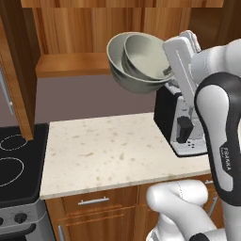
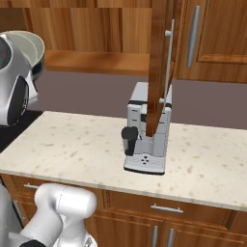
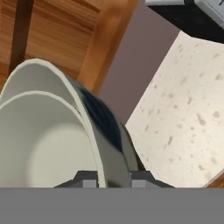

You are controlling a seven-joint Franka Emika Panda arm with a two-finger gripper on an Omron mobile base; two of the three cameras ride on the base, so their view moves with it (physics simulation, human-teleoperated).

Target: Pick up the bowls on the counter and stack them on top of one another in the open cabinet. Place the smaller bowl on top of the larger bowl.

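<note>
Grey-green bowls (image 1: 136, 61) are up in the air, tipped on their side, well above the table (image 1: 103, 150) and just in front of the open cabinet (image 1: 75, 61). The smaller bowl (image 1: 148, 55) sits inside the larger bowl (image 1: 120, 66), so they are already stacked. The pincer (image 3: 113, 181) is nearly closed, and it pinches the rims of both bowls together between its two tips.

I think the job now is to carry the pair onto the wooden shelf. To do it well, the arm should turn the bowls flat first, with the open side up. Then it should go in slowly, keep the rims away from the cabinet side wall and door, and set the big bowl down gently before letting go. If it lets go while they are tipped, the small bowl may slide out.

Both bowls are round and shiny, with pale rims. The big one has dark marks on its outside. A coffee machine (image 2: 147, 140) stands on the table below.
</note>
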